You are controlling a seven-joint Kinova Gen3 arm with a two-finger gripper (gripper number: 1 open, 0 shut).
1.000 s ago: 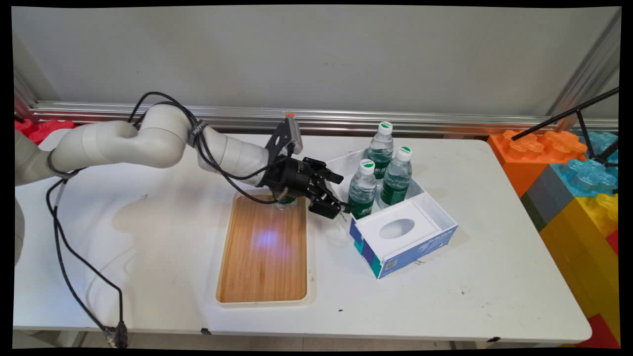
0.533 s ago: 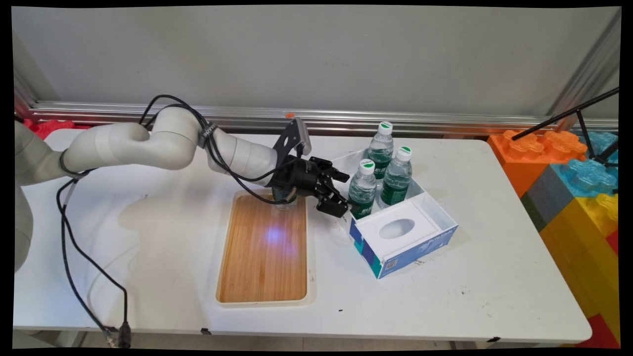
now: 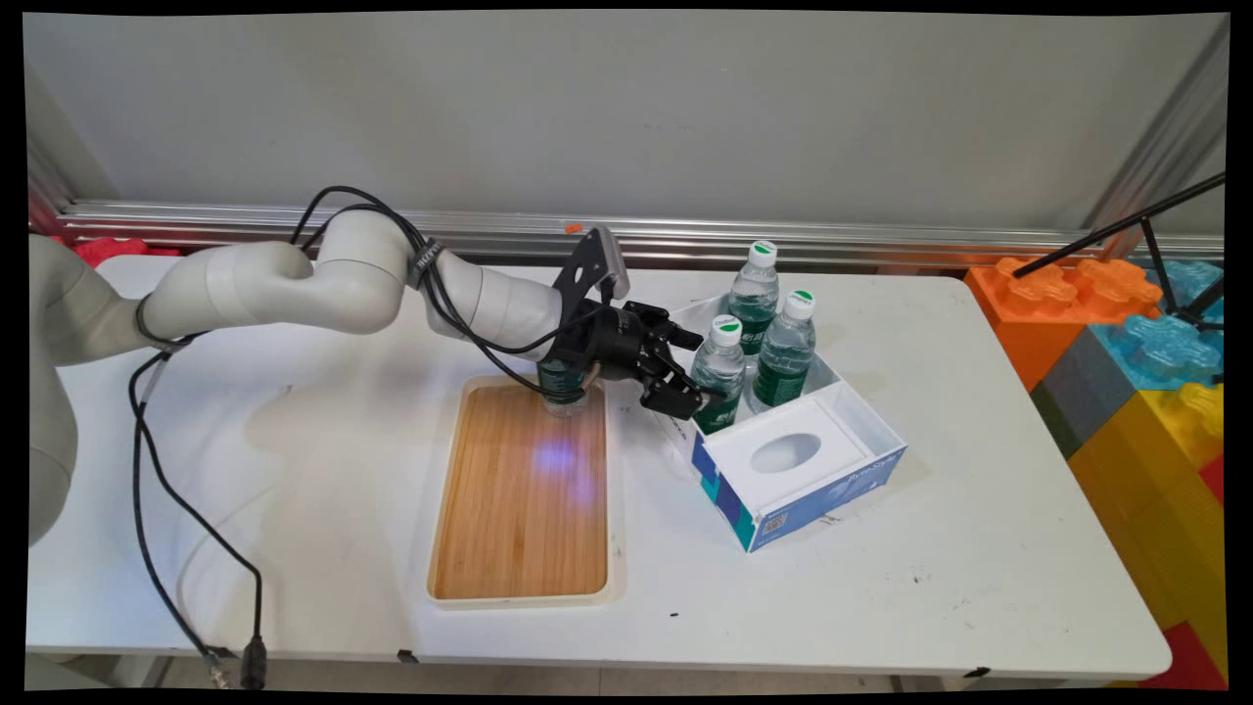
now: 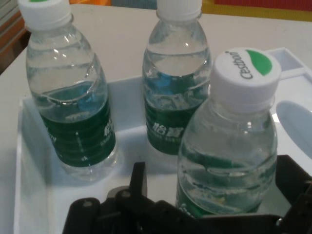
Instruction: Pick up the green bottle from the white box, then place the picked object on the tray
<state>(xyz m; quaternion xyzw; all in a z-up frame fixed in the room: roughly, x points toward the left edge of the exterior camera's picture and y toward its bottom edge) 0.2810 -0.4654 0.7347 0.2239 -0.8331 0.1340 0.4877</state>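
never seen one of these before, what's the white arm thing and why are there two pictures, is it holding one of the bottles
The white machine is a robot arm with a black two-finger gripper at its end. One picture comes from a fixed camera above the white table; the other comes from a camera on the hand, looking along the gripper.

On the table lie a wooden tray, with one water bottle standing at its far end behind the arm, and an open white and blue box. Three more bottles with white caps stand in the box.

The open fingers sit on either side of the nearest bottle in the box, at its lower part. They have not closed on it, so nothing is held.
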